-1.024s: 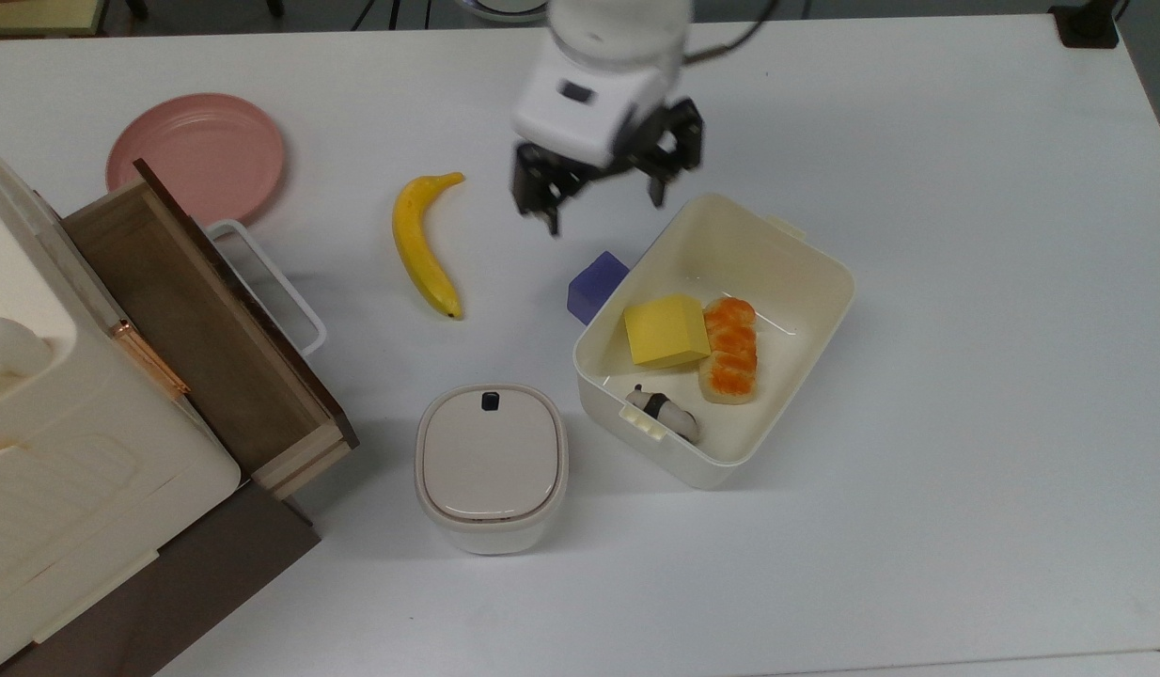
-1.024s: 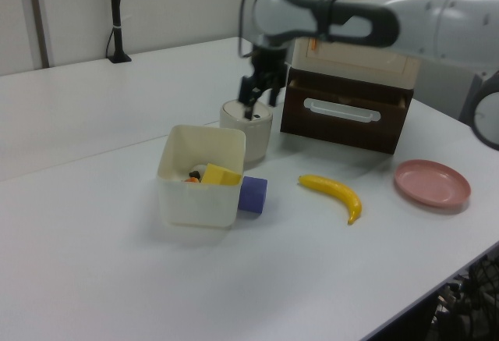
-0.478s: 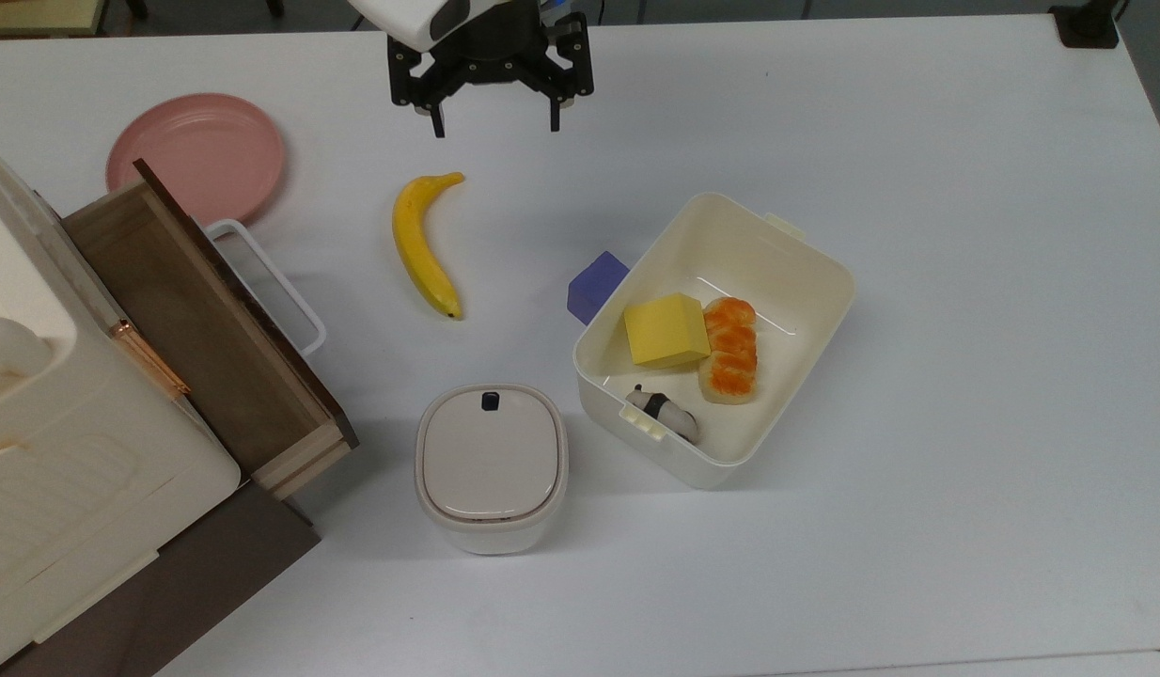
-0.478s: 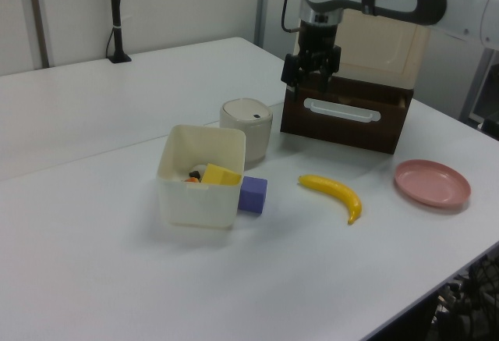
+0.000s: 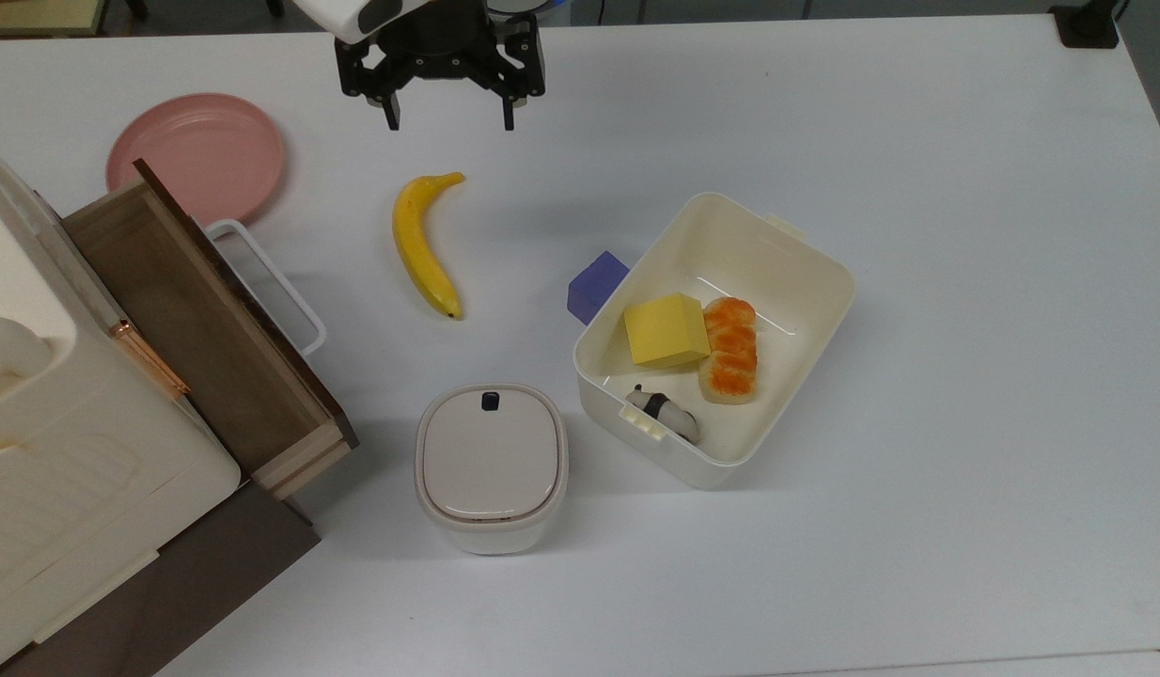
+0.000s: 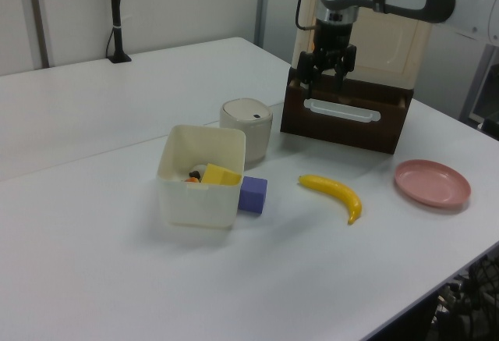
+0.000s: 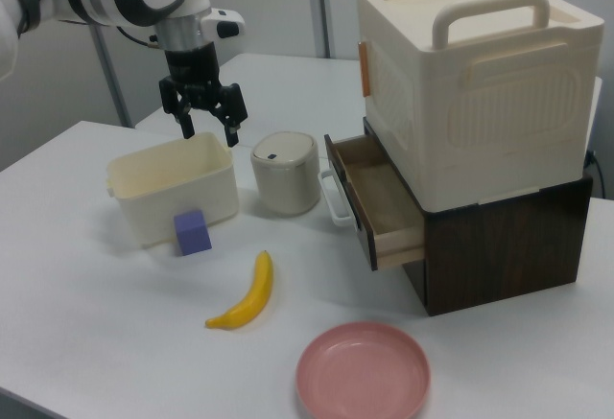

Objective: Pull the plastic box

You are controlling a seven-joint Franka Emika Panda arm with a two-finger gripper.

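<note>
Moved farther from the plastic box, the gripper hangs above the desk. Its jaws stand apart, holding nothing.

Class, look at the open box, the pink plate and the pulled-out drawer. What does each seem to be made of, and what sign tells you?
The box: probably plastic, cream, smooth with a slight sheen, moulded rounded corners and clip tabs. The plate: likely plastic or melamine, matte pink, with an even moulded rim. The drawer: looks like wood, with a brown grained interior and a pale cut edge, though it may be a veneer.
</note>
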